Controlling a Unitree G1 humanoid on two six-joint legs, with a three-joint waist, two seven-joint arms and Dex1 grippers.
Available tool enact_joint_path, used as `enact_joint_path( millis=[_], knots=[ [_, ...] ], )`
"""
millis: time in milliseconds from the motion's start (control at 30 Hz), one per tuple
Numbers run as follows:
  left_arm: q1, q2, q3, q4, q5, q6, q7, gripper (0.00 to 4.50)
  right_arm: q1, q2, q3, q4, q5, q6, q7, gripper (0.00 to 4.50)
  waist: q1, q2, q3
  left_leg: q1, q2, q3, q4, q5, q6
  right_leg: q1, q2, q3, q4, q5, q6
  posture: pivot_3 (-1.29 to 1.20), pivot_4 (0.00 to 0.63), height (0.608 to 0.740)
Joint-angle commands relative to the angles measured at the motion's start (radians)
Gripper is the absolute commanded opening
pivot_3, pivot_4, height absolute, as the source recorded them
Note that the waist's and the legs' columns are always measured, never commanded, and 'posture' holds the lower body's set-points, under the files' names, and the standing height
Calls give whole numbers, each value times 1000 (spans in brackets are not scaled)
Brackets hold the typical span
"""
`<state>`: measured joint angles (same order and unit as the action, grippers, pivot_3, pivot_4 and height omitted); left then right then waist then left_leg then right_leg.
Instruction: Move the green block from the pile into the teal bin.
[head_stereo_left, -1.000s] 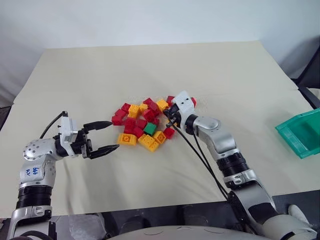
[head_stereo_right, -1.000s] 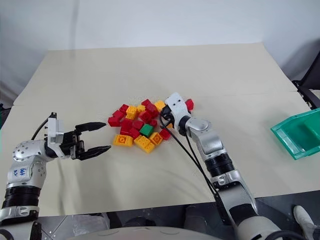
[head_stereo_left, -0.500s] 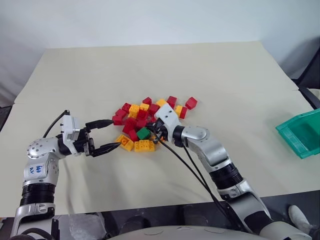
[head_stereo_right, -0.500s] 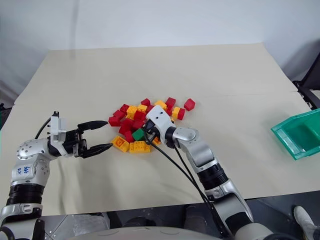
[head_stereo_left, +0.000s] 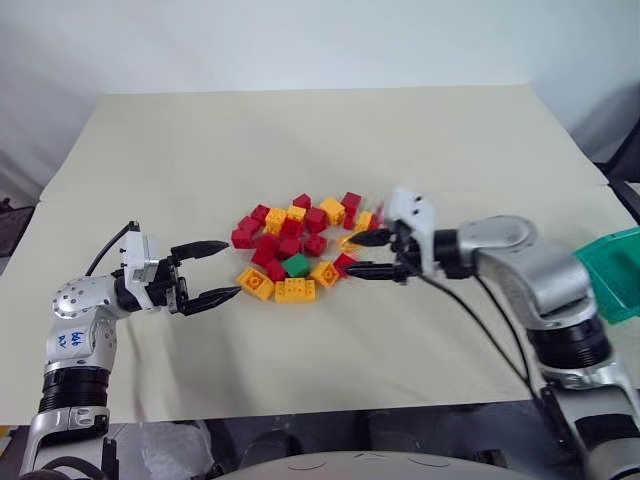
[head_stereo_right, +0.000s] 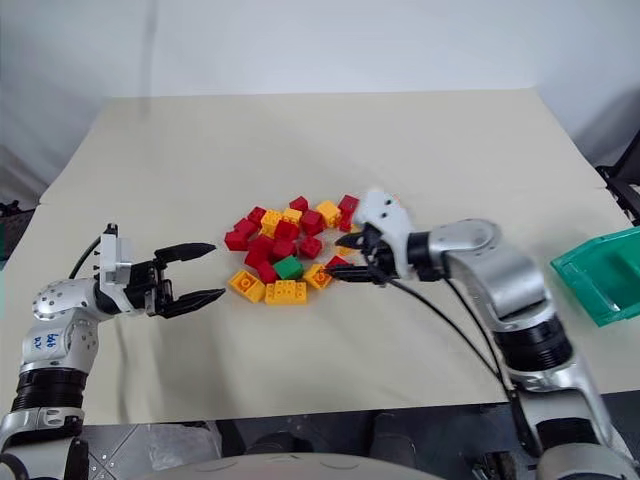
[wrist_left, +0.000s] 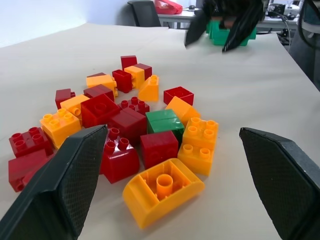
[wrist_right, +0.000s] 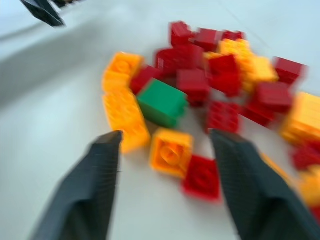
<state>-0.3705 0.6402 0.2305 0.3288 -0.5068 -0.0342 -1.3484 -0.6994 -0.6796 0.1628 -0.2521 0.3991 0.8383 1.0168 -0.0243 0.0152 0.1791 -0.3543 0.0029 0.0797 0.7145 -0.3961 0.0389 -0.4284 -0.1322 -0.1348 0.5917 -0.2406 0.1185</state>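
Note:
The green block (head_stereo_left: 296, 265) lies at the near edge of the pile (head_stereo_left: 300, 228) of red and yellow-orange bricks, with yellow-orange bricks on three sides of it. My right gripper (head_stereo_left: 352, 254) hovers open and empty just right of the pile, fingers pointing left at the bricks; its wrist view shows the green block (wrist_right: 162, 102) ahead of the fingers. My left gripper (head_stereo_left: 233, 268) stands open and empty left of the pile, pointing right, with the green block (wrist_left: 165, 121) in front of it. The teal bin (head_stereo_left: 612, 275) sits at the table's right edge.
The beige table (head_stereo_left: 300, 140) has bare surface beyond the pile and in front of it. Black cables (head_stereo_left: 480, 310) hang from my right forearm above the table. A chair and office furniture (wrist_left: 150, 10) stand past the table.
My right gripper has pulled back out of the pile toward the right, lifted and opened. Several bricks got shifted. The green block stays on the table. The left gripper has not moved.

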Motion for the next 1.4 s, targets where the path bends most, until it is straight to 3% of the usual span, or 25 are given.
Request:
enact_joint_path(
  millis=[33, 67, 233, 333, 467, 700, 933, 1200, 1400],
  knots=[
    [17, 22, 31, -15, -27, 1, -15, 4500, 32, -65, -59, -59, 45, -3, 42, 4270, 0, 0, 0, 0, 0, 0, 0, 0, 0, 0, 0, 0, 0, 0, 0, 0, 150, 740],
    [27, 27, 38, -20, -30, 4, -19, 4500, 50, -101, -85, -75, 62, 9, 57, 4444, -1, 0, 0, 0, 0, 0, 0, 0, 0, 0, 0, 0, 0, 0, 0, 0, 150, 740],
    [85, 60, 74, -50, -52, 24, -31, 4500, 130, -258, -208, -115, 110, 15, 106, 4444, 0, -1, 1, 0, 0, 0, 0, 0, 0, 0, 0, 0, -1, 0, 0, 0, 150, 740],
    [96, 67, 86, -54, -58, 28, -31, 4500, 146, -288, -221, -122, 115, -11, 105, 4444, 0, -1, 1, 0, 0, 0, 0, 0, 0, 0, -1, 0, -1, 0, 0, 0, 150, 740],
    [93, 60, 88, -62, -59, 34, -25, 4500, 72, -188, -136, -113, 73, 34, -26, 4444, -3, -1, 1, 1, 1, 0, 0, 0, 0, 0, -2, 1, 0, 0, 0, 0, 150, 740],
    [104, 40, 82, -90, -61, 29, -14, 4500, -111, 119, 131, -17, -68, 172, -284, 4444, -4, -1, 1, 0, 2, 1, 0, -1, -2, -3, -1, 0, 2, -1, -1, 0, 150, 740],
    [148, 21, 87, -138, -69, 27, 10, 4500, -190, 297, 258, 51, -108, 261, -366, 4444, -5, -1, 1, -3, -1, -2, 0, -1, -1, -3, -1, -1, 2, 0, -1, 0, 150, 740],
    [188, 8, 92, -181, -73, 27, 31, 4500, -231, 379, 320, 83, -123, 320, -389, 4444, -5, -1, 1, -3, 0, -1, 0, -1, -1, -3, 1, -1, 1, 0, -1, 0, 150, 740],
    [199, 2, 90, -197, -75, 28, 47, 4500, -261, 455, 319, 250, -188, 272, -449, 4444, -10, -1, 1, -1, 0, 1, 0, -1, -1, -3, 2, 0, 2, 0, -1, 0, 150, 740]
  ],
)
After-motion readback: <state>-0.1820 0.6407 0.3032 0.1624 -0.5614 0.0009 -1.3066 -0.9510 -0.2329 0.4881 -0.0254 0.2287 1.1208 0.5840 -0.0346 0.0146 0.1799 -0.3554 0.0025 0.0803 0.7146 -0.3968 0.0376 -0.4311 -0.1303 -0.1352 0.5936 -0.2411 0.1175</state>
